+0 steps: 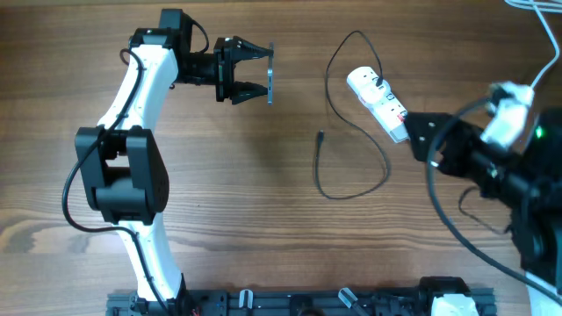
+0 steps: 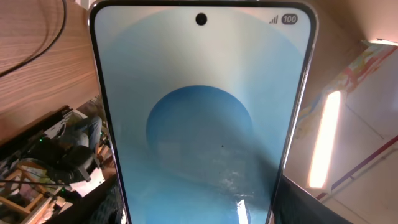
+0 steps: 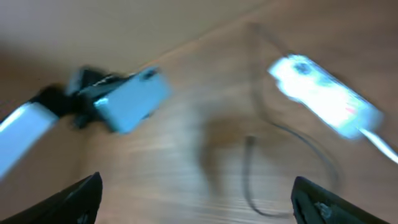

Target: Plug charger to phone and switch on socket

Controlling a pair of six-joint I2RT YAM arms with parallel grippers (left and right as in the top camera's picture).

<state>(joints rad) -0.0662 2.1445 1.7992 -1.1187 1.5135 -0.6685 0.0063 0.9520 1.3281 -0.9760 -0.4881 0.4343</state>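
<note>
Overhead, charger's plug tip (image 1: 320, 137): lies free on the table (image 1: 219, 175) near the middle, left of the socket (image 1: 376, 98) and apart from it; nothing touches it.
Charger handling: judged very light and limp. The thin black cable loops loosely and would likely trail or swing, so the stiff plug tip looks the best place to pinch, just behind its end, with the connector left clear.
Charger risk: the tip is small and low on the wood, so a wide grip could slide off it.
Phone (image 1: 270, 75): off the table near the middle of the far side, edge-on from above; its lit screen fills the left wrist view.
Phone handling: rigid, smooth, probably slippery glass; best gripped by its side edges.
Left gripper (image 1: 263, 70): partly closed, clamping the phone across its width.
Right gripper (image 3: 196, 183): spread wide and empty, beside the near right end of the socket; its view is blurred.
Socket: white strip lying diagonally at the far right, cable plugged in; switch state unreadable.
</note>
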